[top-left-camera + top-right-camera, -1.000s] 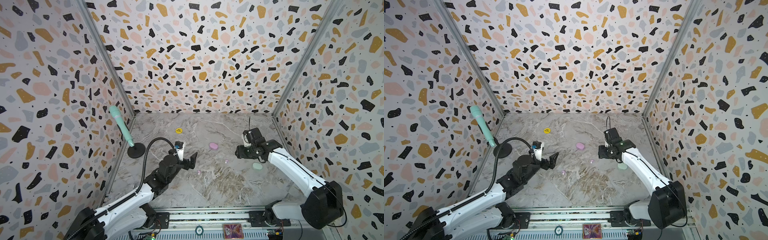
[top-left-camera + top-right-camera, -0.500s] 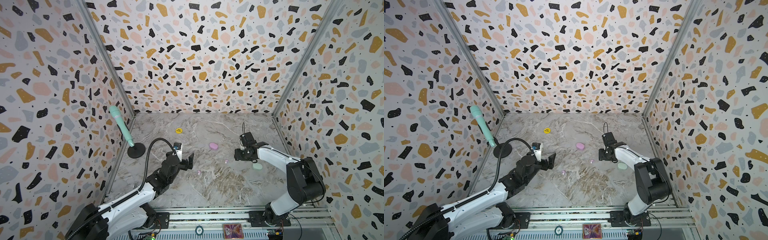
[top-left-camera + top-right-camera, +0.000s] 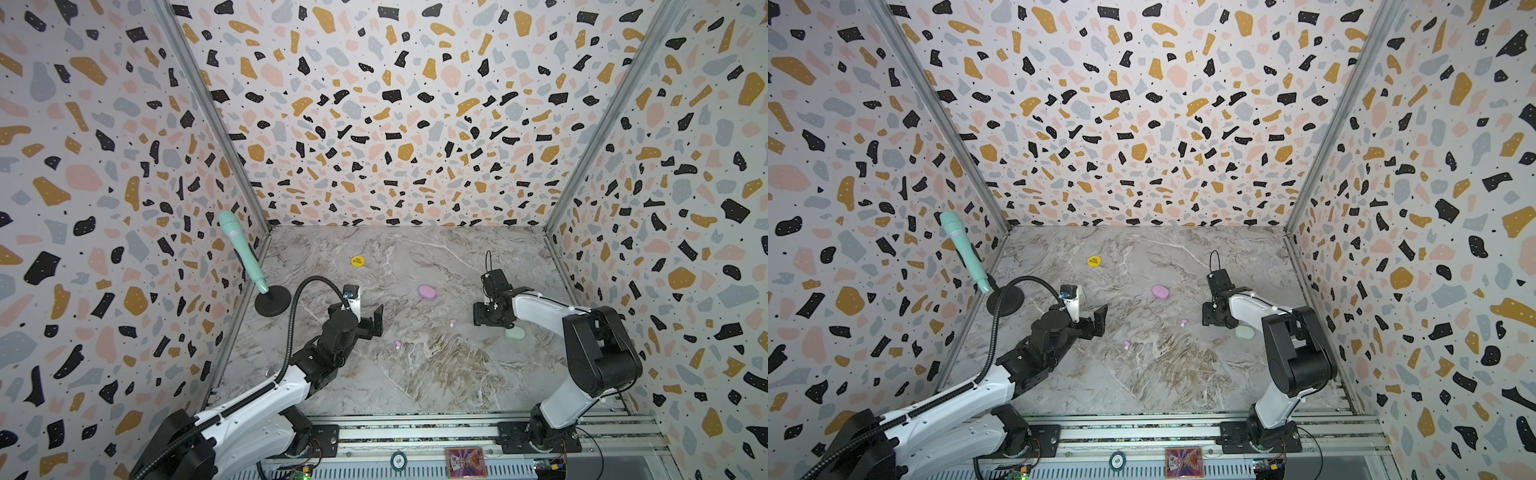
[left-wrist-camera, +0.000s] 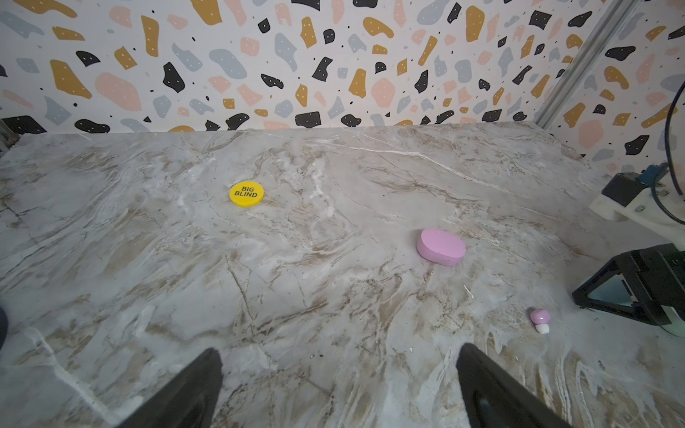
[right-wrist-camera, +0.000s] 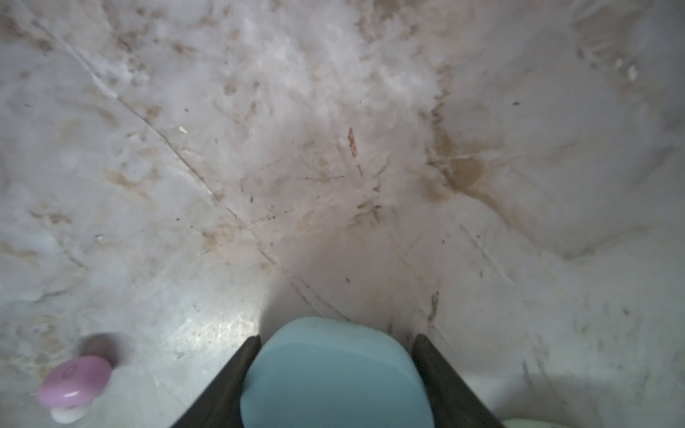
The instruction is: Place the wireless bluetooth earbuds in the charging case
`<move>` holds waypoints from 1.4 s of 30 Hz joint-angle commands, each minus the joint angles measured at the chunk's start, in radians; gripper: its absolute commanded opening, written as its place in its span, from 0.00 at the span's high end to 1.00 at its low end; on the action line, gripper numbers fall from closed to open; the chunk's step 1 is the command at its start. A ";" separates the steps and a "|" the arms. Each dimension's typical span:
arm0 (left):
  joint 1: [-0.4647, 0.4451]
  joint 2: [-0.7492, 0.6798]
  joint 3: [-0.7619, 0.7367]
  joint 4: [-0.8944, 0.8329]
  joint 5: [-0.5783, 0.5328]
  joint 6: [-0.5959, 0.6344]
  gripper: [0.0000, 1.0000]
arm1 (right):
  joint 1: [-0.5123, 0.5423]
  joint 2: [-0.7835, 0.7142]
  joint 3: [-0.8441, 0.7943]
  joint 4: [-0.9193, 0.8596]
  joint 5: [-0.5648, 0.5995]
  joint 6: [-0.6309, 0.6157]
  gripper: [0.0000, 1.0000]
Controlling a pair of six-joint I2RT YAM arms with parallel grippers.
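Nothing is inserted yet: two pink earbuds (image 3: 453, 322) lie loose near the middle of the table (image 3: 415, 386). The left gripper (image 4: 339, 350) gapes wide, empty; the right gripper (image 5: 336, 336) straddles a blue case (image 5: 333, 381), grip uncertain.

Marble bench (image 3: 1183, 374), contents:
- yellow disc (image 3: 1094, 261), toward the back
- pink oval case (image 3: 1160, 292), mid-bench
- pink earbud (image 3: 1183, 322), whitish tip, lying between that case and my right gripper (image 3: 1212, 319)
- second pink earbud (image 3: 1127, 343), near my left gripper (image 3: 1090, 318), whose jaws stand apart above the bench
- pale green case (image 3: 1244, 332), just beside my right gripper
- mint microphone (image 3: 963, 249), tilted on a black round stand (image 3: 1005, 300), far on my left
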 commanded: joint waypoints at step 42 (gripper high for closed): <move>0.018 0.075 0.040 0.047 0.048 0.021 0.00 | 0.266 0.596 0.960 -0.252 -0.275 -0.206 0.14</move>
